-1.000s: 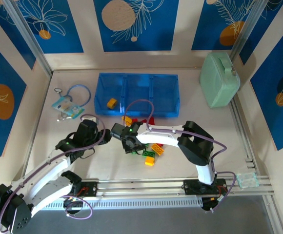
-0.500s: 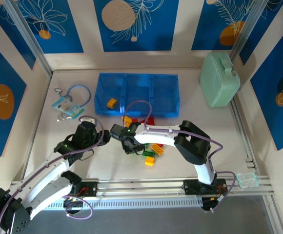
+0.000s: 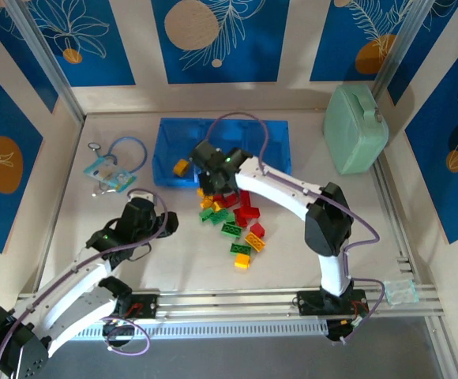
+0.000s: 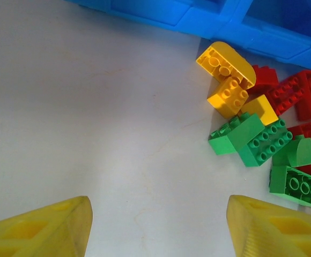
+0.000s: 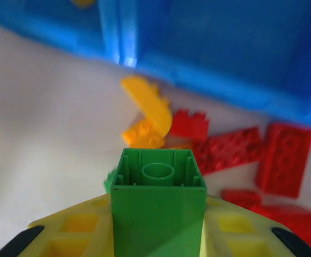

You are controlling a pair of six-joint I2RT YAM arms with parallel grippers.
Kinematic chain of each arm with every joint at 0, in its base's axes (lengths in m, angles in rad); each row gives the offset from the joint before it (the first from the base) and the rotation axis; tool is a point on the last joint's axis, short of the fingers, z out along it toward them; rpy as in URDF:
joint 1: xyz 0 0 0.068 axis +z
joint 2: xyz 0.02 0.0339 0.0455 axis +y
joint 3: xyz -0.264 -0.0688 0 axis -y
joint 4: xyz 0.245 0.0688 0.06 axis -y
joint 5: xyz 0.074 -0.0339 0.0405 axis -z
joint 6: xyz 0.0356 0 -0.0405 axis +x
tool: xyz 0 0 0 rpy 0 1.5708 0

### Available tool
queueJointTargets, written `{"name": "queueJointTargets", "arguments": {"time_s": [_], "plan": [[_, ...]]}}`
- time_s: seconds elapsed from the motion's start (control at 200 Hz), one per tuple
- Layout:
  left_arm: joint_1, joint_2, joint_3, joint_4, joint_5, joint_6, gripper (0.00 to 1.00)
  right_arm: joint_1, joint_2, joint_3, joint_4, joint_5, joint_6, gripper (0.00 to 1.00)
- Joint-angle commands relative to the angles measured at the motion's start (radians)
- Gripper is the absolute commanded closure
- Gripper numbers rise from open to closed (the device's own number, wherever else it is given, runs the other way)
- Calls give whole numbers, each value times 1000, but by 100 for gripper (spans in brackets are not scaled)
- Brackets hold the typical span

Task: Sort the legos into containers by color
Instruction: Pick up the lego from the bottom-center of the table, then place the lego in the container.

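1. Here, the right claw [image 5: 158, 227] is clamped on a green studded plastic brick [image 5: 158, 198]. The brick's hollow underside faces the right wrist camera at the bottom centre of that frame.
2. In the top view this right claw [image 3: 213, 170] sits by the near wall of the long translucent blue plastic tray [image 3: 272, 150], close to the divider between its left and middle compartments, at upper centre of the frame.
3. One small yellow brick [image 3: 181, 166] lies in the tray's left compartment.
4. The loose pile of red, green and yellow bricks [image 3: 233, 221] lies on the pale worktop [image 3: 189, 264] just below the tray, at centre frame.
5. The left claw [image 4: 158, 225] stands wide with nothing between its yellow fingers [image 4: 48, 227], over bare worktop. The pile lies at the right side of its wrist view.
6. A pale green lidded box [image 3: 355, 130] sits at upper right, well apart from the tray.
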Motion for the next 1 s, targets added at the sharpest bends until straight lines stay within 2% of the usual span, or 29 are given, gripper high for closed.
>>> {"name": "queueJointTargets", "arguments": {"time_s": [0.0,0.33,0.435,0.485,0.555,0.615,0.76,0.996], "plan": [[-24,-9,-14,-29,19,22,33,-55,81,83,-37,-49,-87,67],[-72,1,-56,52,70,-8,33,-152,293,341,-122,-73,-117,67],[-81,13,-57,59,75,-4,33,-166,330,390,-141,-76,-109,64],[-83,18,-58,64,78,-2,33,-166,342,412,-152,-70,-107,54],[-88,24,-59,73,81,-2,33,-163,347,443,-173,-60,-106,27],[-91,30,-61,85,88,-2,33,-156,333,454,-185,-37,-102,20],[-93,56,-65,146,116,9,33,-125,214,370,-142,-5,-106,21],[-92,262,34,199,160,67,32,-76,-108,4,34,-15,-82,24]]}}
